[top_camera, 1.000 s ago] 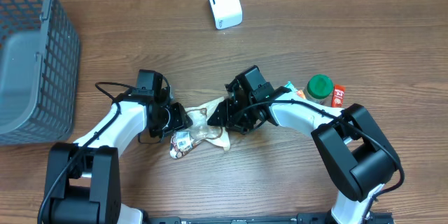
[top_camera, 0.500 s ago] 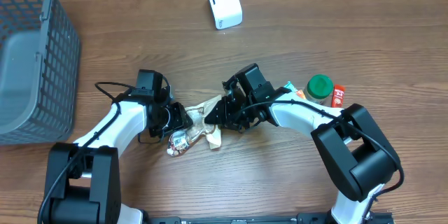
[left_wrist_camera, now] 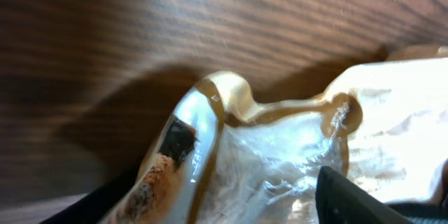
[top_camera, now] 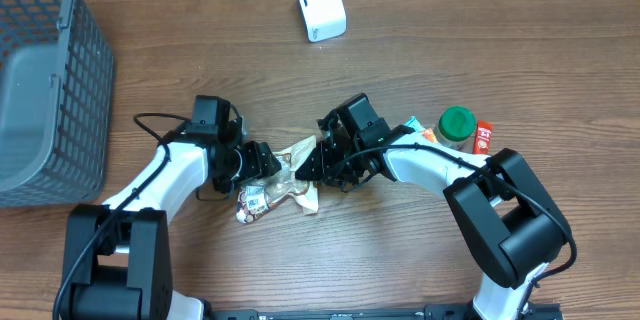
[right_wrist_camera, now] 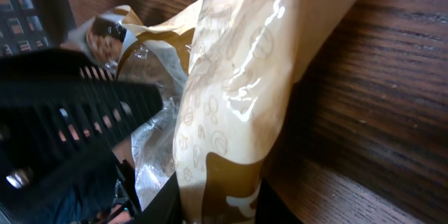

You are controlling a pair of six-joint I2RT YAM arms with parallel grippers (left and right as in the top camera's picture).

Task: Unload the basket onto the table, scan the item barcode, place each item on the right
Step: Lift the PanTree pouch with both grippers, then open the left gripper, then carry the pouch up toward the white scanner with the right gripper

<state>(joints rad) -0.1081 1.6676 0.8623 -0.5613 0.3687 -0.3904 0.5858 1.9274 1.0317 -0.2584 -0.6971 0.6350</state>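
The right gripper's [top_camera: 316,161] jaws were pinched narrow on one end of the snack packet [top_camera: 288,186], evidently so that arm alone could carry it. The left gripper's [top_camera: 262,161] jaws stood wide about the opposite end, seemingly gripping nothing. The packet lay crumpled on the table [top_camera: 470,50], well short of the white scanner [top_camera: 320,6], on the robot's side of it and slightly to its left. Where its barcode faced could not be told. Both arms reached inward, elbows out and wrists low, the grippers nearly nose to nose across the packet.

Crumpled, glossy tan-and-clear snack packet [top_camera: 284,182]
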